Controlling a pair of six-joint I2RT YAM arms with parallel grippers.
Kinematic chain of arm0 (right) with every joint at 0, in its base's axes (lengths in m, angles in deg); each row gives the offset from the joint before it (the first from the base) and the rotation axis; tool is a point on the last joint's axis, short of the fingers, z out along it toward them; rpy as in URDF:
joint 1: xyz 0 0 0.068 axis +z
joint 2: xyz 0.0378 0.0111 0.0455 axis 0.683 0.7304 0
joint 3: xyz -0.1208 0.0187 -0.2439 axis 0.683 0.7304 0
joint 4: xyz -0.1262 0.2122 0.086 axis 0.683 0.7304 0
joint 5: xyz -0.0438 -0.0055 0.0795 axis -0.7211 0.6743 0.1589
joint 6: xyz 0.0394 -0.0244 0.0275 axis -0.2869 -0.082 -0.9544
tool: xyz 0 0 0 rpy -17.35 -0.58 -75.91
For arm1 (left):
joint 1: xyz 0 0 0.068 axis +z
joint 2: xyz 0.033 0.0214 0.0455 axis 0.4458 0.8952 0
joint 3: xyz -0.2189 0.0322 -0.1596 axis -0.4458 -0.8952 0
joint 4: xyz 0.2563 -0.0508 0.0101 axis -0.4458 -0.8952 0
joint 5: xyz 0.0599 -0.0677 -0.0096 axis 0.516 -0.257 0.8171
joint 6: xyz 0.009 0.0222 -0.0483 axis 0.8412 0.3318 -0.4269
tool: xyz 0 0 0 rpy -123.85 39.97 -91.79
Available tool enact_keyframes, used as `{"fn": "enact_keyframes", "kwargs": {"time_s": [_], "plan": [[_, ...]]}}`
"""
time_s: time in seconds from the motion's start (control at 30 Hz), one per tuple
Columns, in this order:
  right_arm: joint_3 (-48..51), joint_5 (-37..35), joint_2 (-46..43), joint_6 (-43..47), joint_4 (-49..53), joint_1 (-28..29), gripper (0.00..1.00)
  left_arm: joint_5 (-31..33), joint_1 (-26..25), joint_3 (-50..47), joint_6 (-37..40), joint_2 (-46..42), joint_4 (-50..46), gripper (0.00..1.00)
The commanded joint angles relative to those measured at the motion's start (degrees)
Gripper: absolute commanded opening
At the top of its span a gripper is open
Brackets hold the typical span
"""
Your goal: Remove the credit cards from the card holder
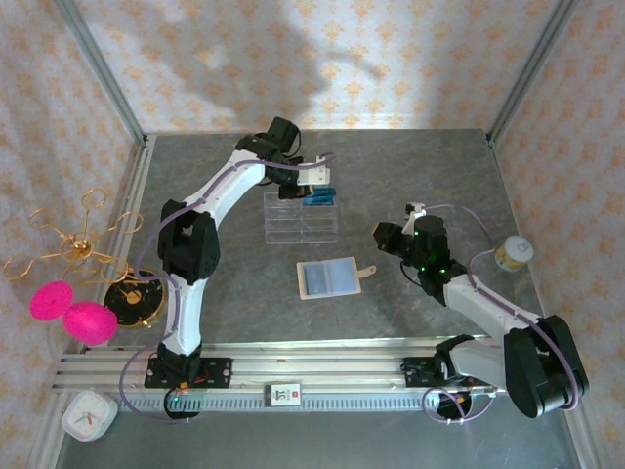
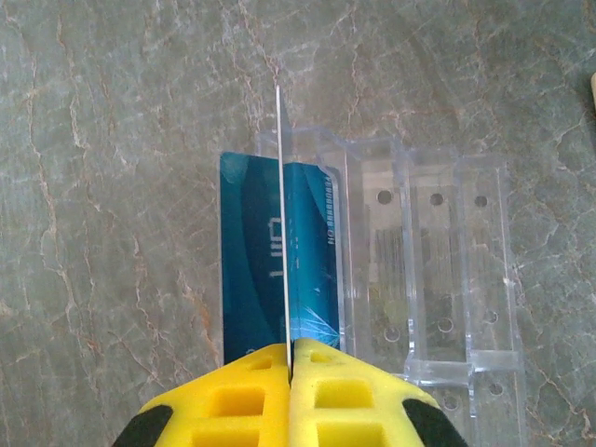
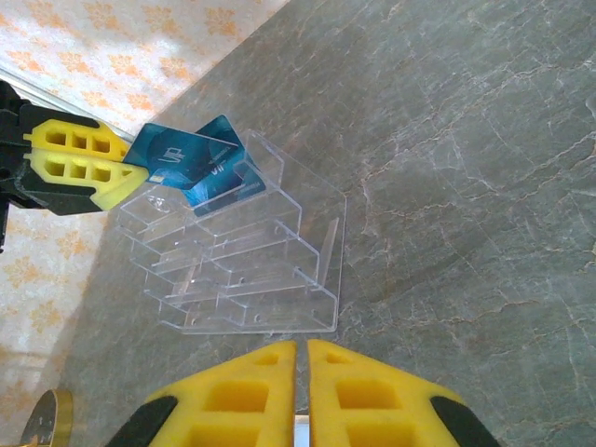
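The beige card holder [image 1: 329,278] lies open mid-table, its snap tab pointing right and a pale blue face showing inside. My left gripper [image 1: 320,186] [image 2: 291,349] is shut on a blue credit card [image 3: 172,154], seen edge-on as a thin white line [image 2: 282,233]. It hangs over the far end of the clear compartment tray [image 1: 301,217] [image 2: 438,279] [image 3: 251,270]. Another blue card [image 2: 312,251] [image 3: 222,179] sits in that end compartment. My right gripper [image 1: 379,234] [image 3: 302,346] hovers right of the card holder, shut to a thin slit with nothing visibly in it, facing the tray.
A small cream jar [image 1: 513,252] stands at the right. At the left edge are pink balls [image 1: 73,311], a gold wire ornament [image 1: 78,239] and a round gold disc [image 1: 132,298]. A metal rail [image 1: 293,366] runs along the front, with a white clock [image 1: 90,415] below it.
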Motion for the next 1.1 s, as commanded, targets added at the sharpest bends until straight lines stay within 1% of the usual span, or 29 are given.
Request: {"fn": "enact_keyframes", "kwargs": {"time_s": [0.0, 0.4, 0.47, 0.53, 0.6, 0.63, 0.73, 0.8, 0.9, 0.97, 1.07], "plan": [[-1.5, -0.6, 0.3, 1.0, -1.8, -0.3, 0.11, 2.2, 0.0, -1.4, -0.4, 0.0, 1.3, 0.0], [-1.2, -0.1, 0.3, 0.7, -2.2, -0.2, 0.11, 3.1, -0.1, -2.6, -2.8, -1.0, 4.3, 0.0], [-1.2, 0.0, 0.2, 0.7, -2.2, -0.2, 0.11, 3.4, -0.1, -3.1, -3.6, -1.5, 5.4, 0.12], [-1.1, 0.1, 0.1, 0.5, -2.3, -0.2, 0.12, 3.6, -0.1, -3.3, -4.9, -2.0, 6.7, 0.14], [-1.2, 0.6, 0.0, 0.4, -2.3, -0.2, 0.15, 3.4, -0.1, -3.0, -6.1, -2.6, 7.6, 0.25], [-1.2, 0.9, 0.0, 0.3, -2.6, -0.2, 0.18, 3.3, -0.1, -3.1, -7.6, -3.1, 8.9, 0.28], [-1.3, 1.8, 0.0, 0.1, -2.8, -0.2, 0.29, 1.2, 0.1, -2.4, -13.9, -5.3, 13.2, 0.3], [-1.4, 3.5, 0.2, 0.4, -3.3, -0.2, 0.36, -1.9, 0.3, -1.3, -18.8, -7.3, 16.1, 0.31], [-1.7, 4.5, 1.2, 1.0, -3.3, 1.1, 0.41, -6.7, 0.6, -2.6, -28.2, -12.1, 24.5, 0.34], [-2.6, 2.8, 2.4, 2.4, -2.2, 4.4, 0.43, -7.7, 0.6, -6.3, -38.5, -17.4, 33.3, 0.39], [-6.0, -3.9, 6.6, 7.0, 2.7, 12.2, 0.45, -7.4, 0.5, -17.3, -53.9, -26.0, 48.1, 0.47]]}}
